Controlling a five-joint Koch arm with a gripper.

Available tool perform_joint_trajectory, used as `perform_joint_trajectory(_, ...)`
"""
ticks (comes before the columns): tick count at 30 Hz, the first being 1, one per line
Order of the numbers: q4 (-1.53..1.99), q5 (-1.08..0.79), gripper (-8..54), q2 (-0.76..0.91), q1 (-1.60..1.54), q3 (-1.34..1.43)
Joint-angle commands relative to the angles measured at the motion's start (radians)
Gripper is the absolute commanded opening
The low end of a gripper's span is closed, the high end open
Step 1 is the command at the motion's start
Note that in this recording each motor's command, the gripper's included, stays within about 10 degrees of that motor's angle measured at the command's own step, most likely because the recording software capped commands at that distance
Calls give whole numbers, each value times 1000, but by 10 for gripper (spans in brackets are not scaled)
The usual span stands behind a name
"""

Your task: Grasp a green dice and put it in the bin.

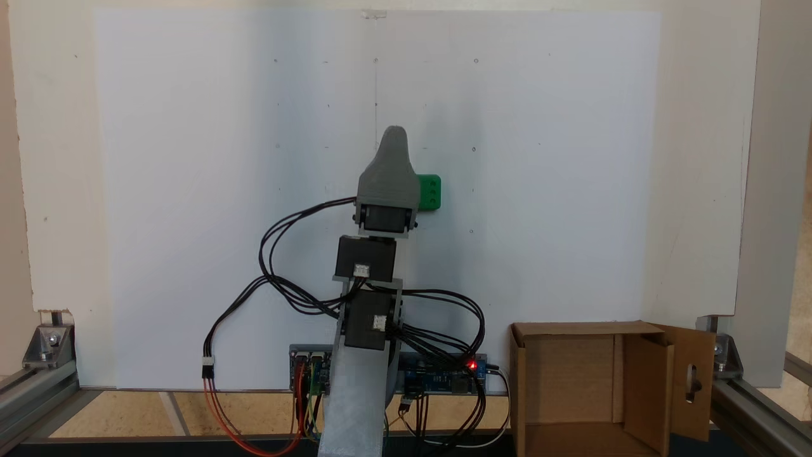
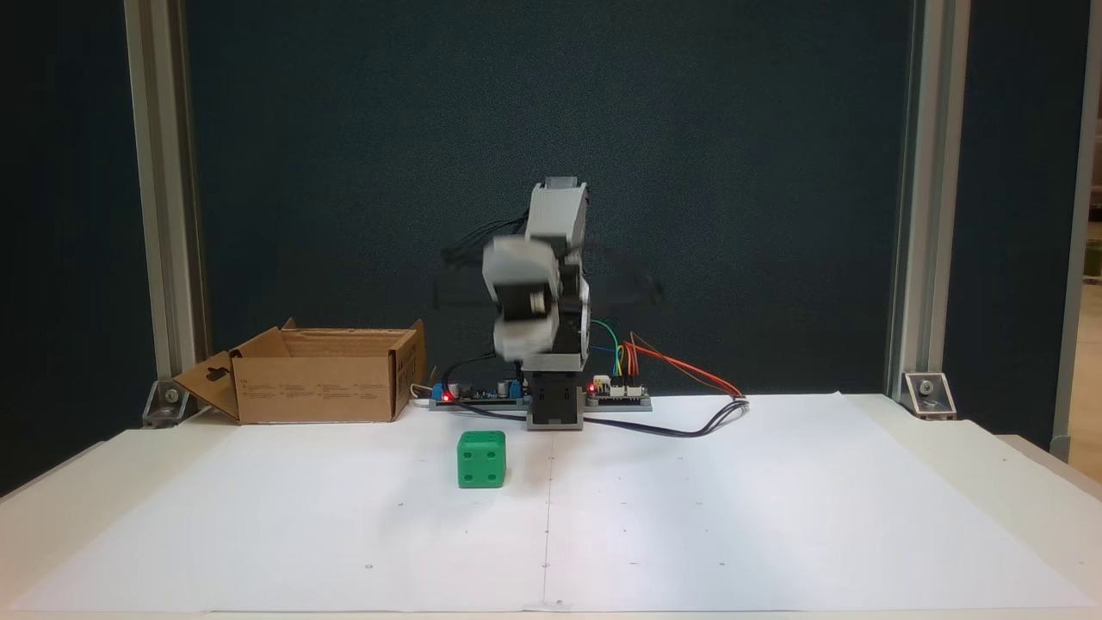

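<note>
The green dice (image 2: 480, 459) rests on the white paper in front of the arm's base, with four pips on the side facing that fixed view. In the other fixed view the dice (image 1: 432, 192) shows partly from behind the right side of the grey gripper (image 1: 394, 136). The gripper (image 2: 516, 344) hangs well above the table, motion-blurred, higher than the dice and apart from it. Its jaws overlap in one view and are blurred in the other, so their state is unclear. The brown cardboard bin (image 2: 318, 396) stands open at the left; in the view from above the bin (image 1: 519, 387) is at the lower right.
The arm's base with circuit boards (image 2: 482, 394) and loose cables (image 2: 689, 426) sits at the back of the paper. Aluminium frame posts (image 2: 164, 215) stand at both sides, with corner brackets (image 2: 925, 392). The bin's slotted flap (image 1: 693, 381) folds outward.
</note>
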Motion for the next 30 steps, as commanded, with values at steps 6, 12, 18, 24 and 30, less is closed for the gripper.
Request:
perform_joint_trajectory(6,491,29,440,110,-21,-374)
perform_joint_trajectory(12,894,32,442,109,-21,-489)
perform_joint_trajectory(18,1293,-106,480,103,107,-574)
perform_joint_trajectory(24,1666,-350,480,0,331,-615)
perform_joint_trajectory(30,2046,-581,480,-98,514,-672)
